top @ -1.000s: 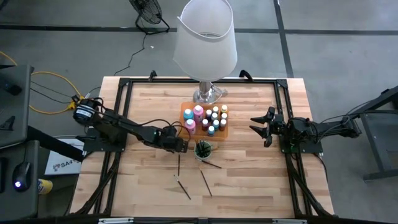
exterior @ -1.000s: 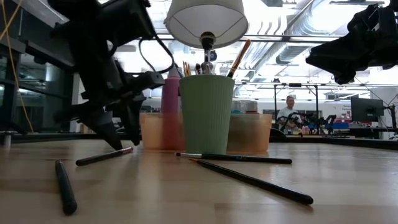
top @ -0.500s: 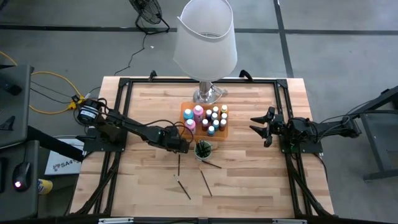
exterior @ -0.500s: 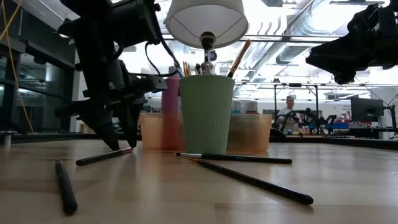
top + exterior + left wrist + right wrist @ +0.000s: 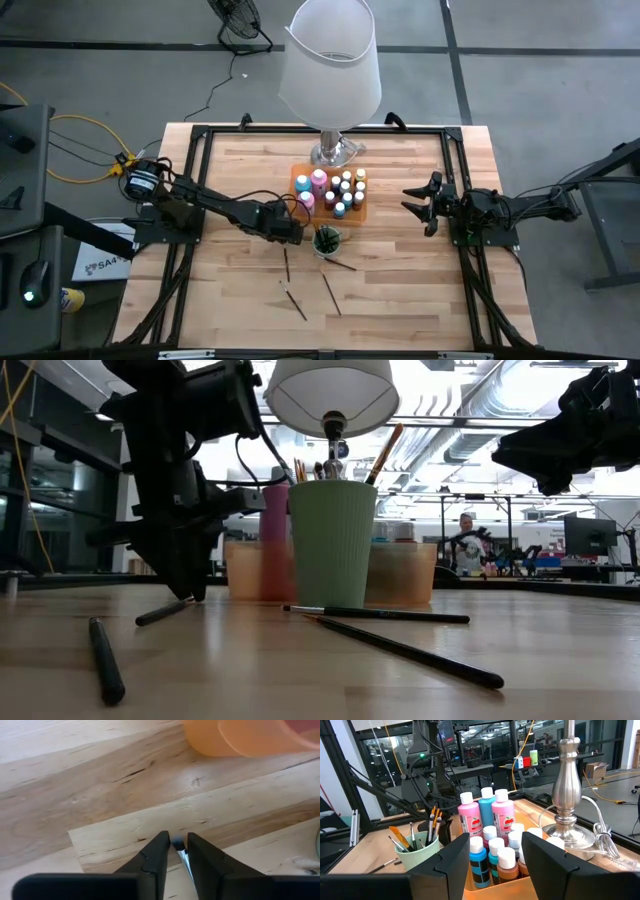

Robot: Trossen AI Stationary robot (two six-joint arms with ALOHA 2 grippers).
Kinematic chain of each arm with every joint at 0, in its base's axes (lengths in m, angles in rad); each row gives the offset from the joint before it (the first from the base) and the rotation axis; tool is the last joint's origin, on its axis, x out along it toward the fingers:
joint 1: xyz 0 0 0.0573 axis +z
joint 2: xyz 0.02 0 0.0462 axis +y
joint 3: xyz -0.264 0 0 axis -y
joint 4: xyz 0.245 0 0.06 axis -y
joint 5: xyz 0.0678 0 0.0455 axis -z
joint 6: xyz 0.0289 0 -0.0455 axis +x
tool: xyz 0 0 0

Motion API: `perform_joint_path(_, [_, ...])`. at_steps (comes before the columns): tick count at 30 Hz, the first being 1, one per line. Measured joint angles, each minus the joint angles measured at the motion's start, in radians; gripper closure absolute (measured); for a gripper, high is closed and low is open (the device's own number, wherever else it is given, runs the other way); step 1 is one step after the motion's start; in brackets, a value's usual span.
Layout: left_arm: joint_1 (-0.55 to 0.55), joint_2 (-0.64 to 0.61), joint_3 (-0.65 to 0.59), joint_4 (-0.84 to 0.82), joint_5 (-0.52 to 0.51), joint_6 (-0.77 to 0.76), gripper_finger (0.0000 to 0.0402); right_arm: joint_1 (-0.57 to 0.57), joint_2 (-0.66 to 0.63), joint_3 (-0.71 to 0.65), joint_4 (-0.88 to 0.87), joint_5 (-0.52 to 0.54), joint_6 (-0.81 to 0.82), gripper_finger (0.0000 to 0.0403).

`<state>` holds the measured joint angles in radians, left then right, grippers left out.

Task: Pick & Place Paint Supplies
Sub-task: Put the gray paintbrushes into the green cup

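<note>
Beside the green cup [image 5: 327, 240], on its left, the left gripper [image 5: 175, 851] is low on the wooden table [image 5: 400, 290]. Its two fingers are closing around the tip of a thin dark brush [image 5: 286, 264]. I think the brush is light, stiff and a bit slippery, so it may tip if held at the very end. Two more brushes [image 5: 330, 291] lie near the cup. Behind the cup sits the orange tray [image 5: 296, 180] of little paint bottles [image 5: 345, 190]. Far right of the cup, the right gripper [image 5: 425, 203] waits with fingers spread.
</note>
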<state>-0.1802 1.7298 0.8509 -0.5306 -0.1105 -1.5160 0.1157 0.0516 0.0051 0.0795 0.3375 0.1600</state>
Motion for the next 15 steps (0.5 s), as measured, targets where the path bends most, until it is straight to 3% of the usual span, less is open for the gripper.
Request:
perform_joint_path(11, [0.000,0.000,0.000,-0.019,0.027,0.000,0.0392,0.000,0.000,0.000,0.000,0.000,0.000,0.0229])
perform_joint_path(15, [0.000,0.000,0.000,-0.019,0.033,0.016,0.0394,0.000,0.000,0.000,0.000,0.000,0.000,0.0229])
